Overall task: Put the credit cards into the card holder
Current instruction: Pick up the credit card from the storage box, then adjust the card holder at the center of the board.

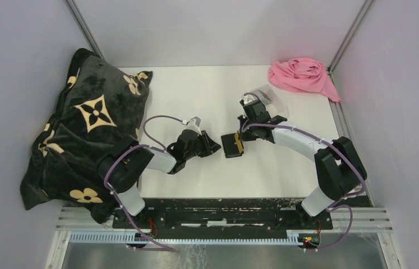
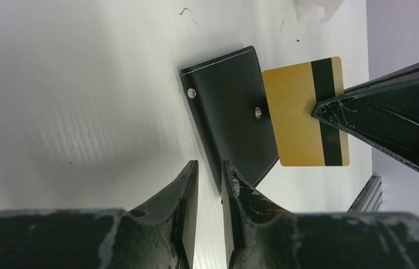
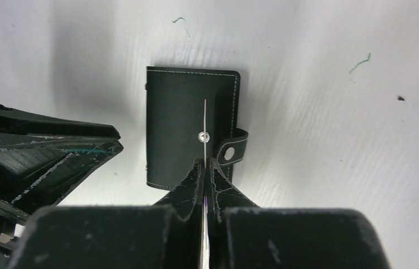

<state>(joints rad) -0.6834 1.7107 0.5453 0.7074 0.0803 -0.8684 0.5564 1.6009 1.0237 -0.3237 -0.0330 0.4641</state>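
One card holder (image 1: 229, 145) is lying flat and folded shut near the middle of the white table (image 1: 207, 89), slightly toward its near edge, between the two grippers. It is showing as a small black wallet in grained leather with pale stitching along its border. In the left wrist view two round metal studs are standing out on its outer face. In the right wrist view a short strap is wrapping round one long side and carrying a snap stud.

One gold credit card (image 2: 294, 115) is showing, with a black magnetic stripe running along it close to one long edge. The right gripper (image 3: 204, 163) is pinching this card between closed fingers and holding it on edge above the card holder, over the half nearest the strap. In the right wrist view the card is appearing only as a thin pale line. Whether its lower edge is touching the leather cannot be told.

The left gripper (image 2: 210, 167) is hovering just beside the card holder on the side away from the card. Its fingers are standing a narrow gap apart and are holding nothing.

One black plush blanket (image 1: 89, 123) with gold flowers is covering the table's left edge, and one pink cloth (image 1: 303, 75) is lying at its far right corner.
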